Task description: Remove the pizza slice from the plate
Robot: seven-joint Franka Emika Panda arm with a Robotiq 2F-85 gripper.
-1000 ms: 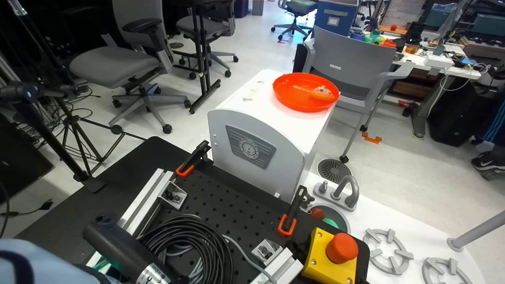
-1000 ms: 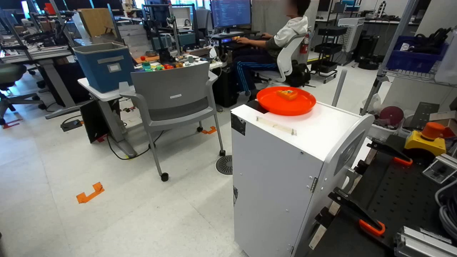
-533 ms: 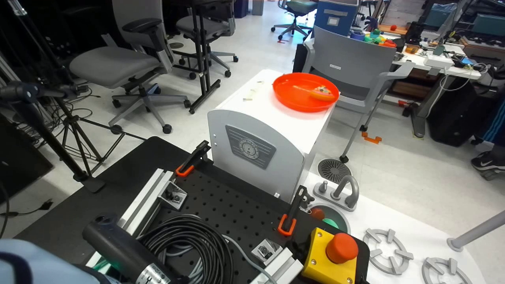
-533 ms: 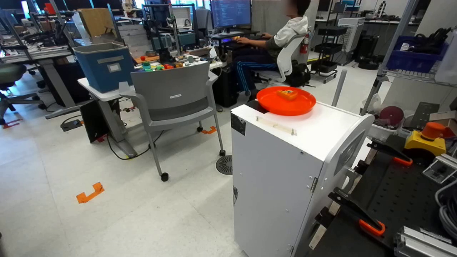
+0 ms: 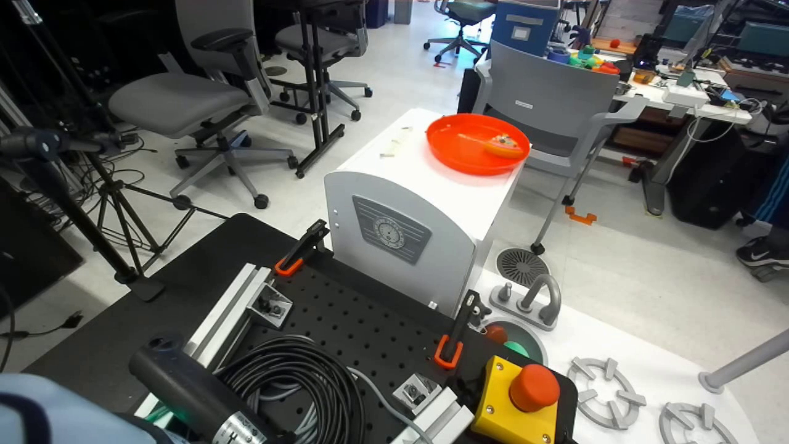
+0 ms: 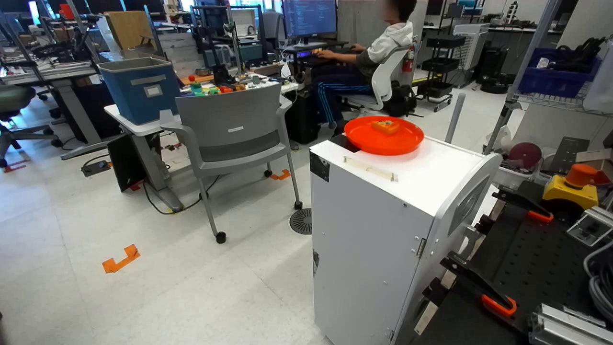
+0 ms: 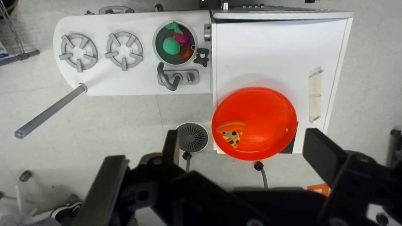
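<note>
The plate (image 7: 263, 116) is a round bright orange dish on the flat white top of a toy kitchen cabinet; it shows in both exterior views (image 5: 459, 137) (image 6: 397, 143). Inside it lies the pizza slice (image 7: 231, 133), a small orange-yellow wedge with printed toppings. In the wrist view the slice sits toward the plate's left side, its crust up and its tip down. Two dark fingers of my gripper (image 7: 241, 138) stand wide apart, with nothing held between them. My gripper looks down from above the cabinet, clear of plate and slice. Neither exterior view shows it.
A strip of tape (image 7: 315, 95) marks the white top (image 7: 251, 53). Beside the cabinet is a lower counter with burners (image 7: 124, 50), a faucet (image 7: 169, 78) and a sink (image 7: 155, 47) holding toy food. A grey chair (image 6: 230, 124) stands near the cabinet.
</note>
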